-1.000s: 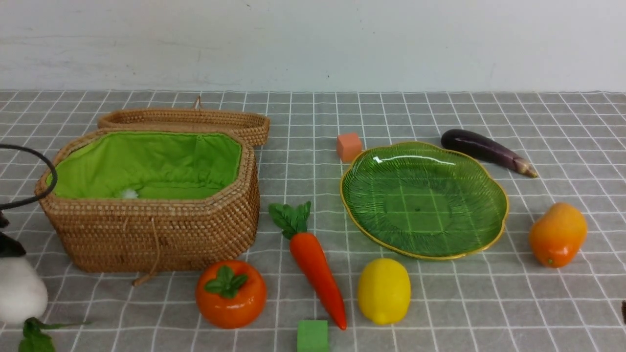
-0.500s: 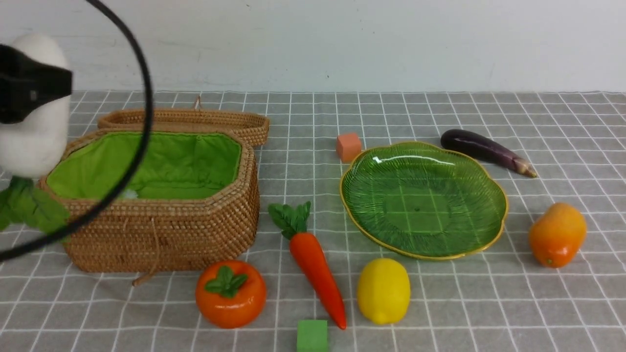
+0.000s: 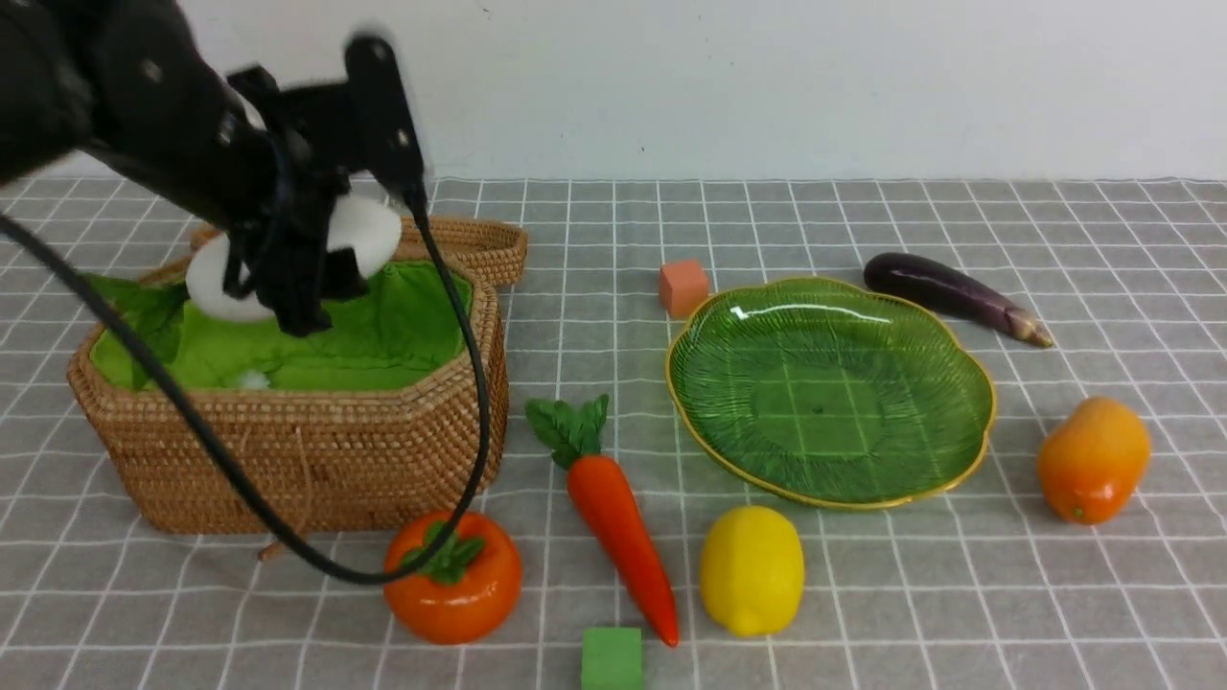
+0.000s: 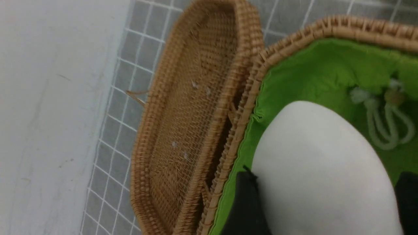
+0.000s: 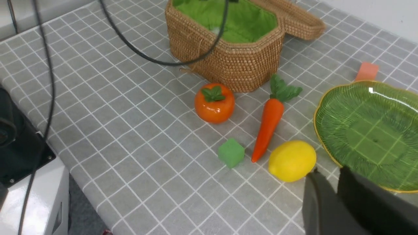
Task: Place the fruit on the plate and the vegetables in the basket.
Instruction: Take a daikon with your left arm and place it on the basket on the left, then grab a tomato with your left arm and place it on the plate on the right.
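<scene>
While the left claw (image 4: 323, 202) is hanging over the open basket (image 3: 297, 450), it is gripping the white radish (image 4: 320, 169), a finger on either side of it! The radish is hanging above the basket's mouth, its leaves (image 3: 144, 316) drooping over the rim at one end, and bright green cloth (image 4: 294, 78) is showing beneath it. Just behind that claw the woven lid (image 3: 479, 249) is resting against the back of the basket. A black cable (image 3: 230, 470) is looping from the arm, passing in front of the basket and across the orange fruit with the leafy cap (image 3: 460, 594).

Nearer the robot than the left claw, that fruit is sitting beside the basket, and off to the claw's right come the carrot (image 3: 623, 537), the lemon (image 3: 752, 570) and a green cube (image 3: 612, 656). Farther right, the green plate (image 3: 829, 402) is standing empty, a salmon cube (image 3: 683, 287) by its edge, the eggplant (image 3: 954, 295) lying behind it and the mango (image 3: 1093, 460) to its right.

And the right claw (image 5: 326, 176)? Its fingers are standing close together, narrow, holding nothing, with the lemon showing just past the tips in its own wrist view. Under everything a grey tabletop (image 3: 288, 623) is running in white grid lines back to a plain pale wall (image 3: 863, 86).
</scene>
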### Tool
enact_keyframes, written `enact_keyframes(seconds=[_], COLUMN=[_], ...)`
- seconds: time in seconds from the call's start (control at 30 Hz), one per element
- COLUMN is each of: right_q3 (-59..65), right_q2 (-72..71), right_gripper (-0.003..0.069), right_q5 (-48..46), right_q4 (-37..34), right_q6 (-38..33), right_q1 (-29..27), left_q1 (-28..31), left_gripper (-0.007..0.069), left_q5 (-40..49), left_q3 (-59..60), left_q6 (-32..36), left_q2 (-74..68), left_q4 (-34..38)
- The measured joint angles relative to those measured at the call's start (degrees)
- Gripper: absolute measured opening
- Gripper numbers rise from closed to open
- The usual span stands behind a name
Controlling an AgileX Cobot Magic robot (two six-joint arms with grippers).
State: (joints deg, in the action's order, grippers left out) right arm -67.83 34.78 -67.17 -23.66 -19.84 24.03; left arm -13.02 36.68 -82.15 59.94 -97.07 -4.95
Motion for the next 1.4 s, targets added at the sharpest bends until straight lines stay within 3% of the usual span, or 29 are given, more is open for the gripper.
enact_keyframes(seconds=[0.23,0.4,0.57,0.7,0.77,0.8,0.83,0.93,1.03,1.1,1.23,1.33,1.4], right_q3=[0.07,0.07,0.07,0.07,0.07,0.07,0.07,0.07,0.42,1.40,2.63,3.81,4.79], right_q2=[0.00,0.00,0.00,0.00,0.00,0.00,0.00,0.00,-0.49,-1.93,-4.00,-5.64,-6.07], right_gripper=[0.0097,0.0097,0.0097,0.0097,0.0097,0.0097,0.0097,0.0097,0.0097,0.0097,0.0097,0.0097,0.0097], right_q5=[0.00,0.58,1.52,1.46,-0.10,-0.10,-2.66,-5.41,-5.41,-5.41,-5.41,-5.41,-5.41], right_q4=[0.10,0.21,0.21,0.66,1.05,1.05,1.39,1.72,1.67,1.67,1.67,1.67,1.43], right_q6=[0.41,0.41,0.41,0.41,0.72,0.79,1.44,2.67,3.66,4.35,5.42,6.33,6.52], right_q1=[0.00,0.00,0.00,0.00,0.00,0.00,0.00,0.00,0.00,0.00,0.00,0.00,0.00], left_q1=[0.00,0.00,0.00,-0.26,-2.28,-2.55,-5.80,-13.08,-18.83,-26.43,-32.31,-34.40,-34.58], left_gripper=[0.0517,0.0651,0.0659,0.0558,0.0375,0.0357,0.0176,-0.0003,-0.0013,-0.0013,-0.0012,0.0045,0.0132], left_q5=[-2.39,-2.82,-0.58,2.89,6.69,7.20,9.16,12.00,12.77,11.64,5.92,0.05,-1.33], left_q3=[0.00,-0.11,-0.11,-0.17,-0.17,-0.04,0.80,5.16,9.83,18.29,27.77,33.38,34.25], left_q6=[-1.45,-4.80,-11.77,-21.50,-29.67,-30.74,-34.56,-41.95,-48.70,-58.31,-65.96,-73.91,-77.79], left_q2=[-3.91,-2.28,1.34,5.07,7.84,8.33,10.36,14.02,15.89,17.26,17.28,16.14,15.21], left_q4=[-2.07,-2.19,-1.87,1.26,2.55,2.53,2.53,0.95,-1.94,-8.66,-15.31,-21.43,-25.98])
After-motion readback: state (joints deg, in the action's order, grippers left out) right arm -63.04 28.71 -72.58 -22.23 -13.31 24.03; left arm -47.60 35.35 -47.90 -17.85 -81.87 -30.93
